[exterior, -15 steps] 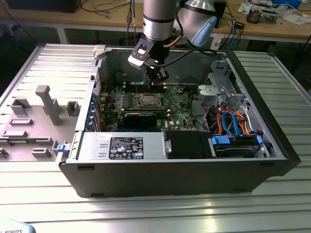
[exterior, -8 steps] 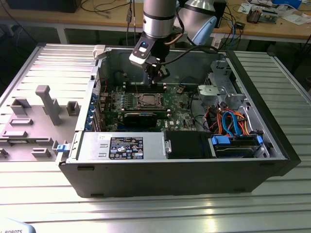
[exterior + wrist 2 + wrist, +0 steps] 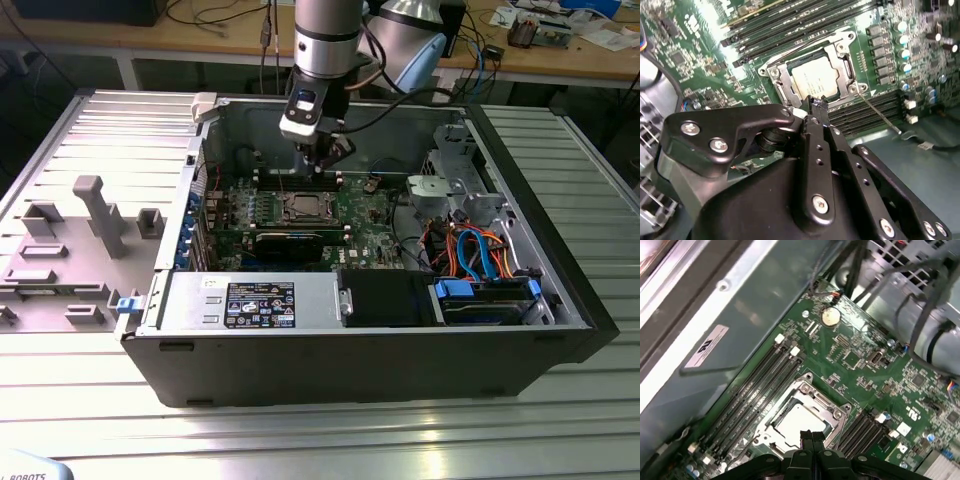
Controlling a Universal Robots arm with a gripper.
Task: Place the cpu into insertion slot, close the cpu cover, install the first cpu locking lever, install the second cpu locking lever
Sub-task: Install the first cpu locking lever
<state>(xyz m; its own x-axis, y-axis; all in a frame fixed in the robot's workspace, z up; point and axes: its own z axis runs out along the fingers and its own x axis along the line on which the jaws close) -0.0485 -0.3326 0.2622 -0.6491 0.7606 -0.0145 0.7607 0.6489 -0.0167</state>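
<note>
Jaws together just over cpu cover (image 3: 842,65) rim, cpu (image 3: 812,79) within its window

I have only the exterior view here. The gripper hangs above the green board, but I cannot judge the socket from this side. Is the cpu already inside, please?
Observer: Yes. In the second wrist view the cpu lies flat in the insertion slot.
Operator: And the cpu cover, is it down or standing up?
Observer: Down. In both wrist views the cpu cover lies over the slot, and its window frames the cpu.
Operator: Does the gripper hold something?
Observer: No. In the second wrist view the gripper is shut with nothing between its fingertips, close to the slot's edge.
</note>
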